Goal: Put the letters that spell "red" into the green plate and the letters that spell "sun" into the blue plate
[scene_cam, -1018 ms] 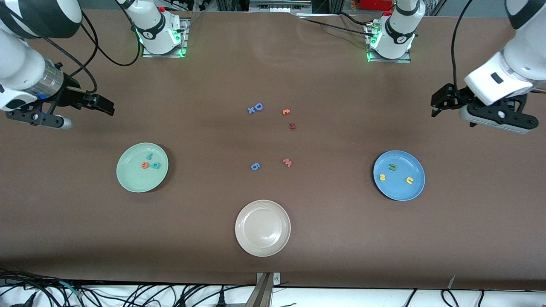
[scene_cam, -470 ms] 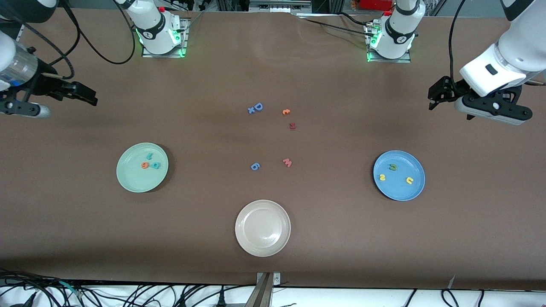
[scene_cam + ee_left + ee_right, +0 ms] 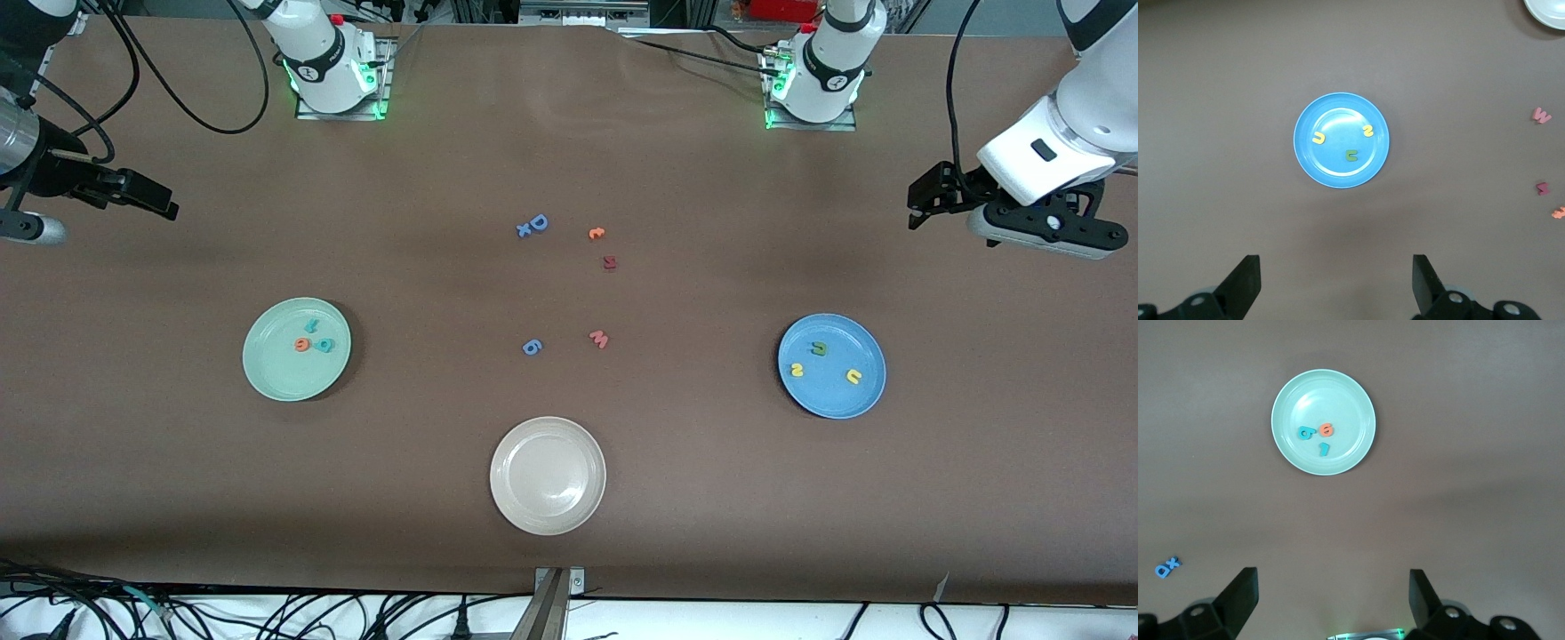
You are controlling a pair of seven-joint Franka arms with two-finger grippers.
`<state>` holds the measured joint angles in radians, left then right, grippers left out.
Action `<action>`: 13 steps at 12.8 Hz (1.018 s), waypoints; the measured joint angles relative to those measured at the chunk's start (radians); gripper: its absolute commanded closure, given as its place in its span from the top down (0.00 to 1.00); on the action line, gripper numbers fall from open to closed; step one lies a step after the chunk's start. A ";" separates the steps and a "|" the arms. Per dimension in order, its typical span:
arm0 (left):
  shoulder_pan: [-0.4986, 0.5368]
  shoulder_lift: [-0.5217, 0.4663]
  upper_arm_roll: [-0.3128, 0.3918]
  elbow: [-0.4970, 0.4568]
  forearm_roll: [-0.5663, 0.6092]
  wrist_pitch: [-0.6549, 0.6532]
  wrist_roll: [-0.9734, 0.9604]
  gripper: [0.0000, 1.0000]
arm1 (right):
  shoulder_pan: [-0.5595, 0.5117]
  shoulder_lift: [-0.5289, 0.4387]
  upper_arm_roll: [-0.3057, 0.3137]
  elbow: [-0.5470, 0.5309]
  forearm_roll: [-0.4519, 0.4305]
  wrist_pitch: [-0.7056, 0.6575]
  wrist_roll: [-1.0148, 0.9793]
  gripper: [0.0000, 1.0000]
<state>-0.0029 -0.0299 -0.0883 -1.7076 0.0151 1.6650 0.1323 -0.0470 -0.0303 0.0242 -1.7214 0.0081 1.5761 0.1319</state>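
Matte brown tabletop (image 3: pixel 676 498); round glossy green plate (image 3: pixel 267 378), blue plate (image 3: pixel 867 400); left hand (image 3: pixel 1336 283), right hand (image 3: pixel 1333 600) wide, empty.

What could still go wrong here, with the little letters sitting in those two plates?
Little seems left to fail. The orange e and teal d sit close together in the green plate, so a check might misread them. The left gripper and right gripper, both open, hang above the table's ends; a careless return could sweep the loose pink w.
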 measured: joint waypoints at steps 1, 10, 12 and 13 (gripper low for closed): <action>0.006 0.000 0.000 0.000 0.000 0.000 0.001 1.00 | 0.002 0.003 0.000 0.011 0.000 -0.011 0.000 1.00; 0.008 0.003 0.000 0.000 0.000 0.000 -0.005 1.00 | 0.025 0.023 -0.004 0.023 0.001 -0.018 0.000 1.00; 0.010 0.003 0.000 0.000 0.000 0.000 -0.007 1.00 | 0.025 0.023 -0.008 0.023 0.001 -0.018 0.000 1.00; 0.011 0.003 0.000 0.000 0.000 -0.001 -0.007 1.00 | 0.025 0.023 -0.008 0.023 0.001 -0.018 0.000 1.00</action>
<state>0.0077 -0.0267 -0.0883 -1.7075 0.0150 1.6643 0.1257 -0.0215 -0.0075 0.0162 -1.6984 0.0093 1.5577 0.1319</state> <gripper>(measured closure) 0.000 0.000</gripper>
